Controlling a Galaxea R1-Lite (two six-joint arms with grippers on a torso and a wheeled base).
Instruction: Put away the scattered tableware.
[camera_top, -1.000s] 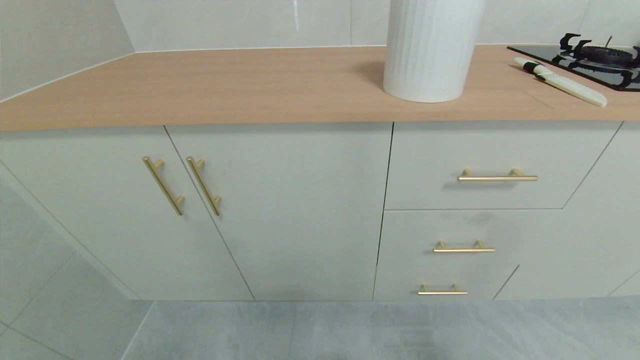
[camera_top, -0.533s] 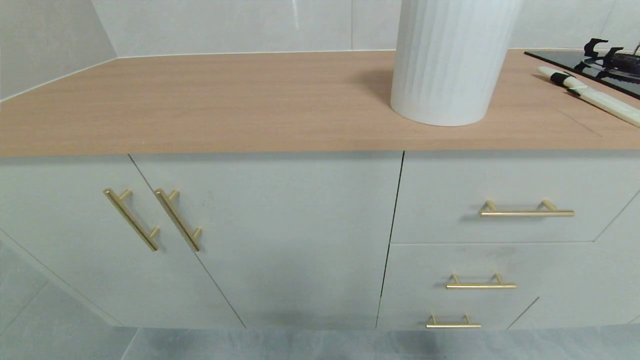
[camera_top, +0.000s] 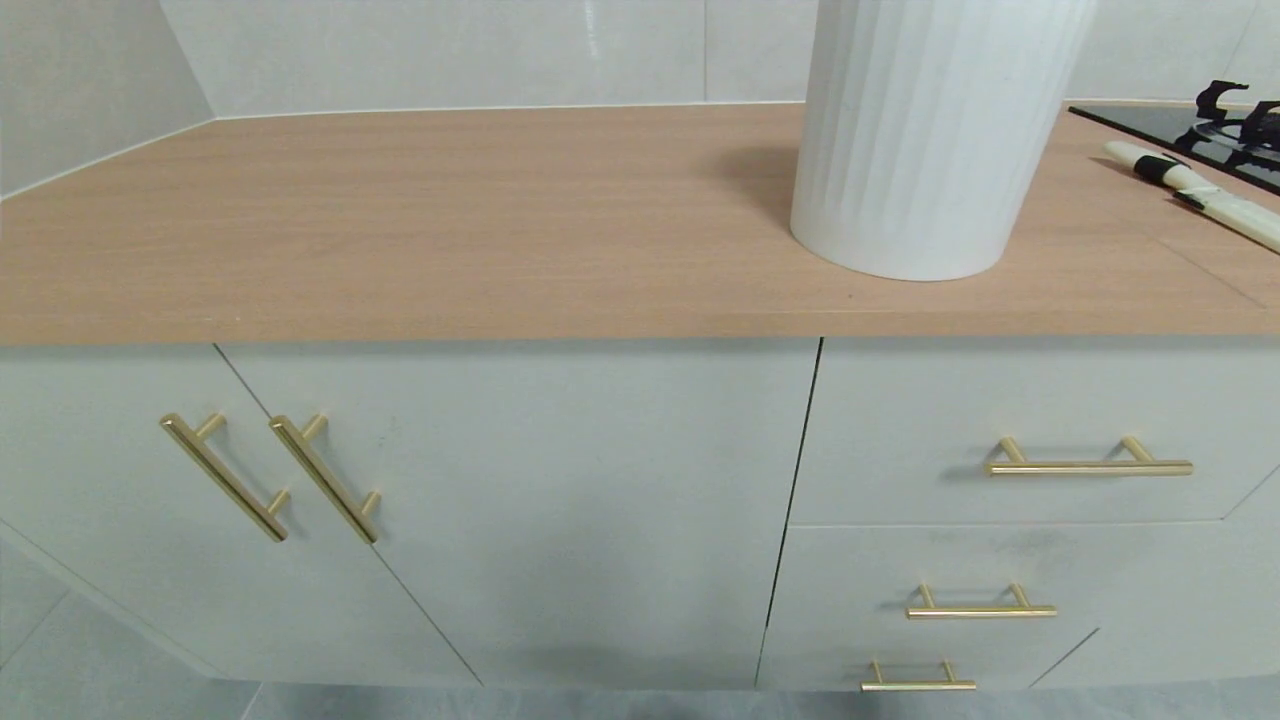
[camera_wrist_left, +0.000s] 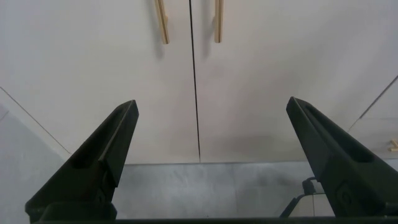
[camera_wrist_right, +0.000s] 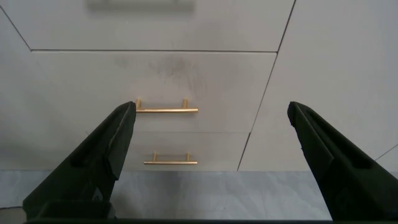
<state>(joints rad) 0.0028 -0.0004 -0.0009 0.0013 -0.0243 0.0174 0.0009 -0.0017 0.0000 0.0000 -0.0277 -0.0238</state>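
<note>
Knife (camera_top: 1215, 203) lies flat on the counter (camera_top: 450, 230) at 2 o'clock, beside the hob (camera_top: 1130, 120). White ribbed container (camera_top: 930, 150) stands at 1 o'clock. Left gripper (camera_wrist_left: 211, 112) and right gripper (camera_wrist_right: 211, 112): jaws spread wide, empty, facing the cabinet fronts (camera_top: 550, 500).

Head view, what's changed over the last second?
The whole picture has shifted: the countertop, white ribbed container, knife and cabinet handles now sit lower and larger, so the camera has drawn nearer the cabinet; the things themselves have not moved. Nothing was taken hold of or let go. The doors and drawers stay shut, and the left gripper and right gripper are open and empty.
</note>
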